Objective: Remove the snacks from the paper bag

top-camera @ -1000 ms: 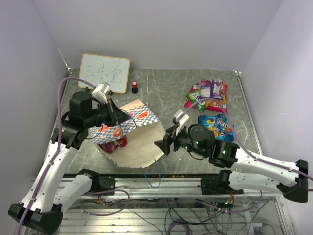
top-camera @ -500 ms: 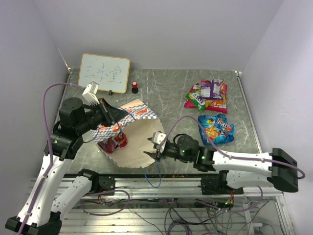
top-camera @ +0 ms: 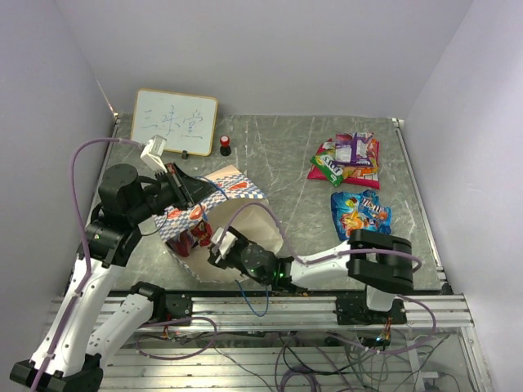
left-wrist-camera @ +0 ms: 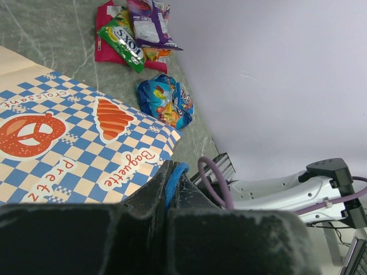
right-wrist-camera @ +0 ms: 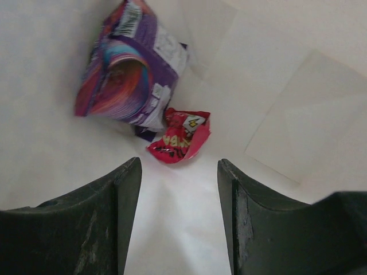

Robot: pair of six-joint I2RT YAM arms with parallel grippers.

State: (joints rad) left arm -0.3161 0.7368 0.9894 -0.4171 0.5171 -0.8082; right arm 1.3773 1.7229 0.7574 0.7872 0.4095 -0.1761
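The paper bag [top-camera: 239, 187] lies on its side at the left of the table, cream with a blue-checkered band [left-wrist-camera: 69, 137]. My left gripper [top-camera: 186, 189] is shut on its blue cord handle [left-wrist-camera: 174, 176] and holds the mouth up. My right gripper [top-camera: 212, 247] reaches into the mouth, jaws open and empty [right-wrist-camera: 178, 166]. Just ahead of its fingertips inside the bag lie a red snack packet [right-wrist-camera: 179, 137] and a purple one [right-wrist-camera: 129, 69]. Other snacks lie outside on the table: a mixed pile [top-camera: 347, 157] and a blue packet [top-camera: 362, 212].
A framed whiteboard [top-camera: 174, 122] leans at the back left, with a small red-and-black knob [top-camera: 225, 145] beside it. The bag's second blue cord [top-camera: 263, 294] hangs over the table's front edge. Walls close in on both sides.
My right arm has swung left across the table and pushed its gripper into the bag's mouth, jaws narrowing a little. The left gripper raised the handle slightly, then held still.
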